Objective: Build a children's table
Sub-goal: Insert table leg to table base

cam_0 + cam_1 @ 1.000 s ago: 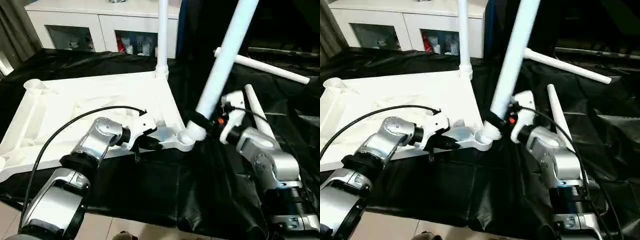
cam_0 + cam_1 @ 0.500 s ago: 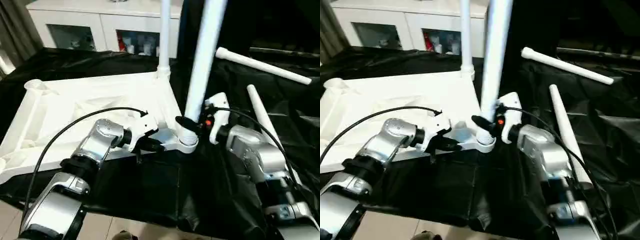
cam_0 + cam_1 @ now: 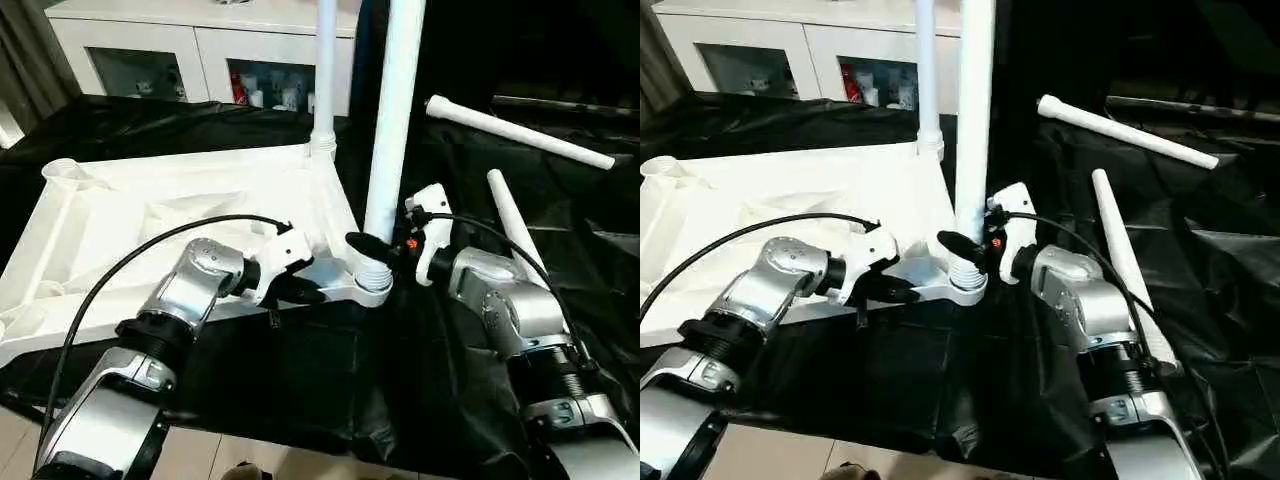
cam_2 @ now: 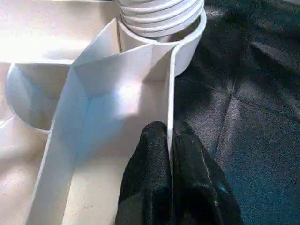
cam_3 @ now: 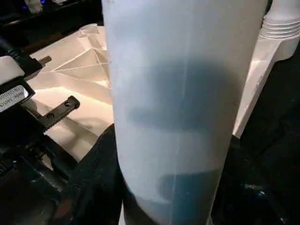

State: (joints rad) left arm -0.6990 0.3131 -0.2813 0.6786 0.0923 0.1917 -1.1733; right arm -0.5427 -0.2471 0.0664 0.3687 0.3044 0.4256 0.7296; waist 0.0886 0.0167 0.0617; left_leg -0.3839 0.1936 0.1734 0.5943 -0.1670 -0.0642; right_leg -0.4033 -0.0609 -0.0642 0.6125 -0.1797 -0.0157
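The upturned tabletop (image 3: 190, 215) lies ribbed side up on a bench draped in black sheeting (image 3: 300, 385), and the work sits at its near corner socket (image 3: 372, 283), where the leg in hand (image 3: 392, 120) stands almost upright with its ribbed end resting in the socket. The right gripper (image 3: 378, 250) has its jaws pinching that leg just above the socket, while the left gripper (image 4: 169, 154) has its jaws pressed together on the thin rim wall of the tabletop beside the same corner. The main risk, as I judge it, is that the leg is not yet seated square: if it is pushed down while leaning at all, the ribbed end could jam or skip out of the socket and the long tube would swing over. A pinch so low on a tall leg gives little hold against tipping, so the leg could twist in the jaws. The left hold is on a narrow edge and could slide off, letting the light tabletop shift on the slippery sheeting. One fitted leg (image 3: 325, 75) already stands at the far corner, close enough to be knocked if the held one falls. Two spare legs (image 3: 520, 132) (image 3: 515, 228) lie on the sheeting to the right, well apart from the tabletop. Behind the bench stands a white cabinet with glass doors (image 3: 200, 60), with a grey curtain (image 3: 30, 65) at the far left and pale floor (image 3: 200, 455) showing below the sheeting.
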